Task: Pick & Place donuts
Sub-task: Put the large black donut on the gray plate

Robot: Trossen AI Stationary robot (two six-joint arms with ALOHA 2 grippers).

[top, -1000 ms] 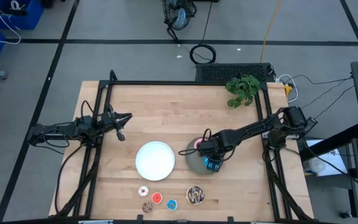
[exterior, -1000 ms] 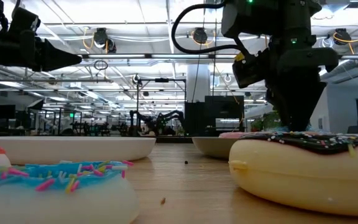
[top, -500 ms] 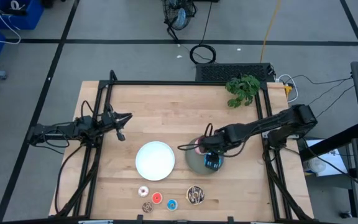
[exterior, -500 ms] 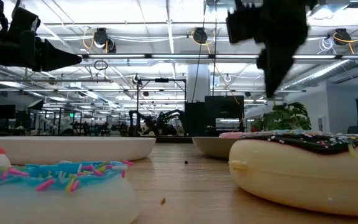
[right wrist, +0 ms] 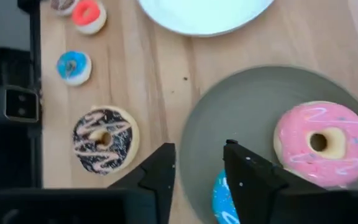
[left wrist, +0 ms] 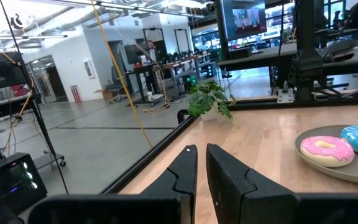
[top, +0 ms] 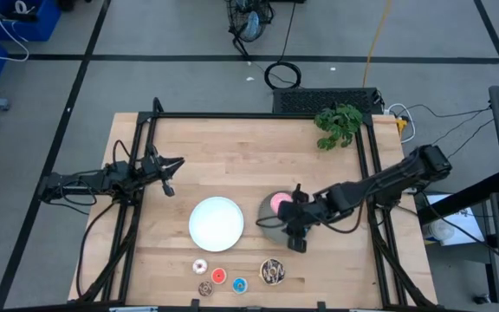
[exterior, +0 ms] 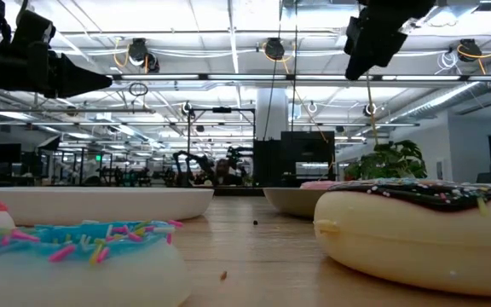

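Donuts left to move: brown streaked one [top: 273, 271] lies just beyond right claw [top: 299, 240], fingers apart, empty, over grey plate [top: 268, 227]; left claw [top: 168, 176] together, farther off.

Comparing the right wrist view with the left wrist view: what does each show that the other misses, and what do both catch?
Only the right wrist view shows the white plate, the brown streaked donut, the tiny red donut, the tiny blue donut, and the open right gripper above the grey plate's edge.

Only the left wrist view shows the potted plant, the room beyond the table, and the left gripper, fingers nearly together and empty.

Both show the grey plate holding the pink donut and the blue sprinkled donut.
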